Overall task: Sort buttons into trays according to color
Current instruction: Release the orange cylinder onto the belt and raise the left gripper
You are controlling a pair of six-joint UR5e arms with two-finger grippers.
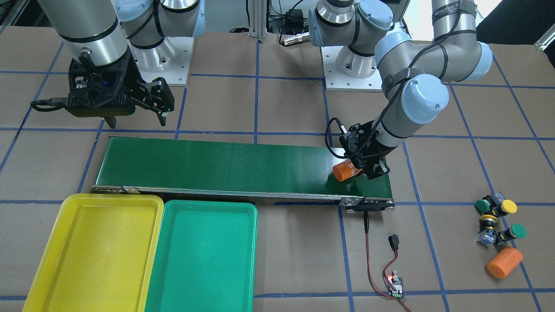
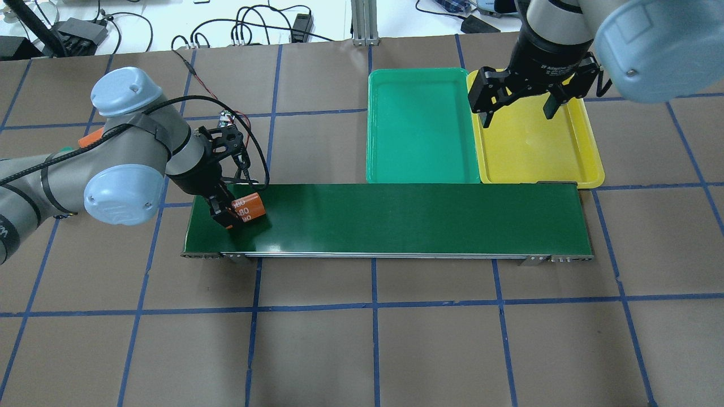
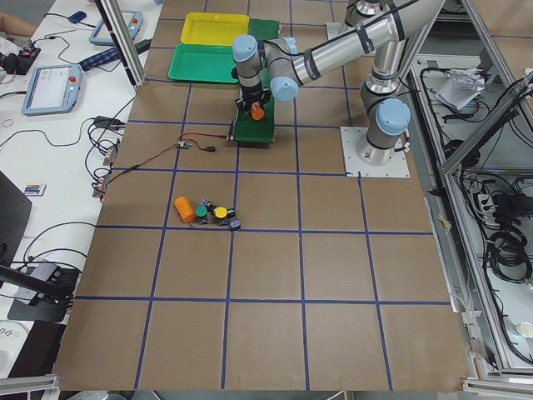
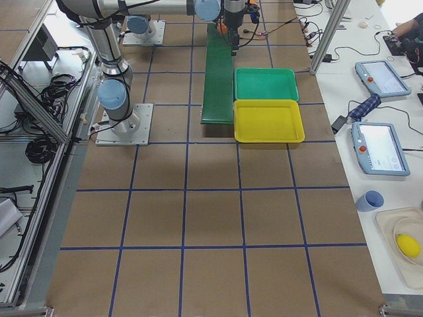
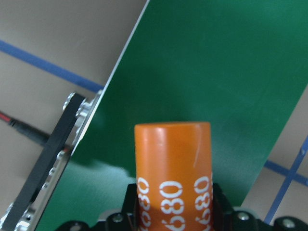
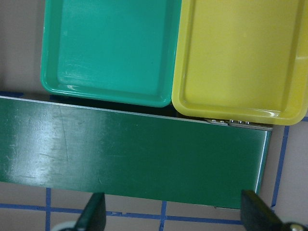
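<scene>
Low, left jaws around orange cylinder (image 2: 249,206)

In the left wrist view, an orange cylinder (image 5: 172,163) at bottom centre carries white digits running around its lower part. "680" can be read twice, side by side, and the bottom edge of the frame cuts off the rest.

In the overhead view, the same cylinder (image 2: 249,206) lies at the left of the frame and shows "80" in white on two lines.

In the front-facing view, only part of an "80" shows on it, right of centre.

At the upper right of the overhead view, the black body above the right gripper (image 2: 517,117) bears small white lettering that starts "2F Adaptive". The rest is too small to read.

At the upper right of the front-facing view, a black strap (image 1: 448,11) round the arm carries pale capitals, too blurred to read surely.
</scene>
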